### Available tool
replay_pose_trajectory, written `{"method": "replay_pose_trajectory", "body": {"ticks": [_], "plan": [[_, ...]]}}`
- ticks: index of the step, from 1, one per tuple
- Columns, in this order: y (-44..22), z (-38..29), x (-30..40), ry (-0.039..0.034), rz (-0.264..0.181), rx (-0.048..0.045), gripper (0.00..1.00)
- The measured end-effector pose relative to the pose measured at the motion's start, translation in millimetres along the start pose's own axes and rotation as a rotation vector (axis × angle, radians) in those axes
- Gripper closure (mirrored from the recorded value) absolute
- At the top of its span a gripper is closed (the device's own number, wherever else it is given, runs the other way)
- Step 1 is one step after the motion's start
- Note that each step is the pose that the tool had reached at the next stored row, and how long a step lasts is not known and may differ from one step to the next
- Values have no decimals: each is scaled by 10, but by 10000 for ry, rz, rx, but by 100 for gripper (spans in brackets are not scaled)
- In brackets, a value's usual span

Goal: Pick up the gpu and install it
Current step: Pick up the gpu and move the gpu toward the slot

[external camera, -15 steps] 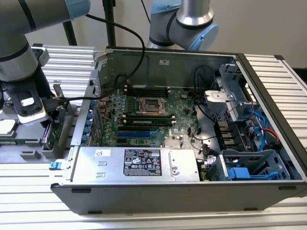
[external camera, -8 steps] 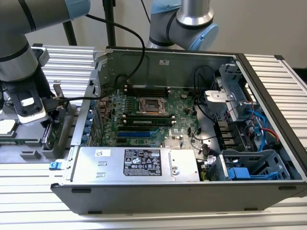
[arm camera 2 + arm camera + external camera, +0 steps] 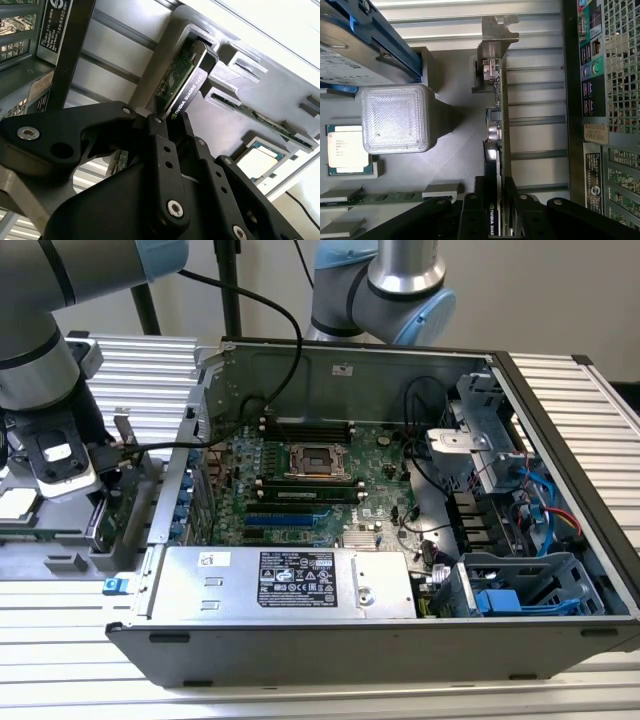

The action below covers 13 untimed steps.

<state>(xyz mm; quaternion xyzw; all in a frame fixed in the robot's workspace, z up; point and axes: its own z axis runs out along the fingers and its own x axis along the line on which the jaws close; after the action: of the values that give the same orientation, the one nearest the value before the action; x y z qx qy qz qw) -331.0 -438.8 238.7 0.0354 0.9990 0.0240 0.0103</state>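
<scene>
1. Nearest, in both wrist views: the gripper [image 3: 496, 197] is seen w/ black fingers [image 3: 472, 215] narrowed onto the gpu [image 3: 496, 125]. One finger is pressed to the black cooler face, the other to the green board face.
2. The gpu is stood on edge in a slot of the grey tray [image 3: 455, 150], just beside the rear of the pc case [image 3: 600, 100].
3. The silver end bracket [image 3: 497, 35] at the card's far end is shown in the first wrist view. The slot wall [image 3: 212, 55] wrapped round the card's other end is shown in the second wrist view.
4. Also held in the tray: a cpu [image 3: 347, 150] in its own recess, a ram stick [image 3: 380, 197] on edge, a hard drive w/ blue rails [image 3: 360, 45] and a pale ribbed block [image 3: 395, 117].
5. In the exterior view the arm [image 3: 40, 350] is bent down over the tray at the exterior view's left.
6. Farther off, the case is laid open. Inside are the motherboard [image 3: 310, 470] and, along the near wall, the psu [image 3: 290, 580].
</scene>
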Motion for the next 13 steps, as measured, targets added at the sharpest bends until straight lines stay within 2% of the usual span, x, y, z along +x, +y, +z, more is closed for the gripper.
{"method": "replay_pose_trajectory", "body": {"ticks": [13], "plan": [[0, 2, 0, 1, 0, 0, 100]]}}
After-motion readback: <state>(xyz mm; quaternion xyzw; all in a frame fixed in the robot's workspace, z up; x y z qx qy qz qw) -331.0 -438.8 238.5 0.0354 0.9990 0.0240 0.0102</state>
